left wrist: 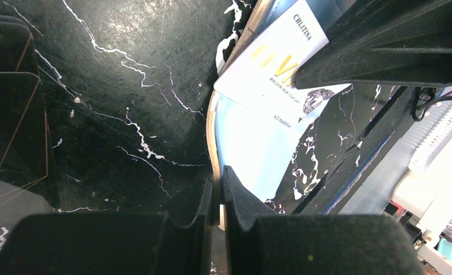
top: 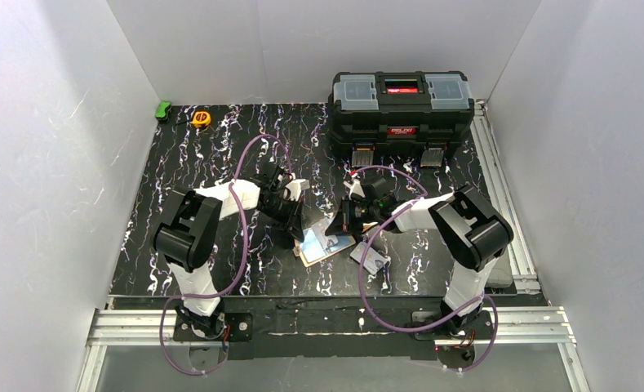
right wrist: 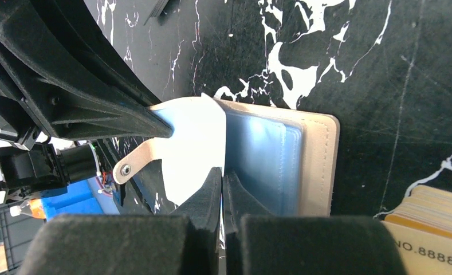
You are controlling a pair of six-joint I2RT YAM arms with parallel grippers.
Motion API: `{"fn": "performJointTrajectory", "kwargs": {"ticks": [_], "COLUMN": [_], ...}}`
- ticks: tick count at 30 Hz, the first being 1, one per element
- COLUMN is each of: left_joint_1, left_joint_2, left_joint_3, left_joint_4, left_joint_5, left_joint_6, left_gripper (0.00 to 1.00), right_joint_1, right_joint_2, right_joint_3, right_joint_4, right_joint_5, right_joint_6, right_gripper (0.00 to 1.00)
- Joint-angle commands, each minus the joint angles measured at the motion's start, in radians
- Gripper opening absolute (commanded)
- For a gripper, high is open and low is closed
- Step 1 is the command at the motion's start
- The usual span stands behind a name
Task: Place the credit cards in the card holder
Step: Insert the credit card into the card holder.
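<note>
the card holder (top: 317, 243) lies open near the middle of the worktop (top: 179, 163), a little toward the near edge, with both arms crowded over it. my left fingers (left wrist: 240, 200) are closed on the holder's cream edge, lifting that flap so its blue lining curves upward. my right fingers (right wrist: 203, 200) are closed on the silver-white card (left wrist: 269, 80), which lies slanted across the open holder and is not in a sleeve yet, as far as i can judge.

what worries me: the card is thin and pinched by one edge, so if its corner catches a sleeve's lip as i push, it may bow or twist out of the grip. only the left pinch steadies the holder. a sideways shove could slide it on the worktop or pull the flap free, and it could fold over the card. the two sets of fingers are very near each other, so a small error could knock them together.

the left wrist view shows the card's printed face and the flap's curve. the right wrist view alone shows the blue sleeves, the snap tab (right wrist: 133, 163) and a stack of orange-yellow cards (right wrist: 435, 215) near the holder. only the top view places all this on the worktop.
</note>
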Motion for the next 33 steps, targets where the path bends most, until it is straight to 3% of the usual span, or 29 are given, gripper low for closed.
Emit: {"fn": "performJointTrajectory", "kwargs": {"ticks": [1, 8, 19, 24, 28, 33], "left_joint_1": [-0.008, -0.009, -0.008, -0.008, -0.008, -0.008], "left_joint_2": [-0.006, -0.004, -0.002, 0.002, 0.002, -0.047], "left_joint_3": [0.016, 0.017, 0.019, 0.024, 0.042, 0.044], "left_joint_4": [-0.047, -0.048, -0.050, -0.056, -0.114, -0.223], "left_joint_5": [0.019, 0.020, 0.028, 0.033, 0.031, -0.018], "left_joint_6": [0.015, 0.015, 0.017, 0.026, 0.105, 0.321], "left_gripper": [0.00, 0.00, 0.00, 0.20, 0.26, 0.28], "right_joint_1": [0.011, 0.012, 0.014, 0.020, 0.020, 0.020], "right_joint_2": [-0.017, -0.034, 0.069, 0.083, 0.084, 0.083], "right_joint_3": [-0.021, -0.026, 0.056, 0.071, 0.072, 0.073], "right_joint_4": [-0.174, -0.203, -0.226, -0.232, -0.234, -0.235], "right_joint_5": [0.075, 0.070, -0.001, 0.000, 0.003, 0.005], "right_joint_6": [-0.092, -0.106, -0.124, -0.129, -0.130, -0.132], "right_gripper": [0.01, 0.01, 0.01, 0.01, 0.01, 0.01]}}
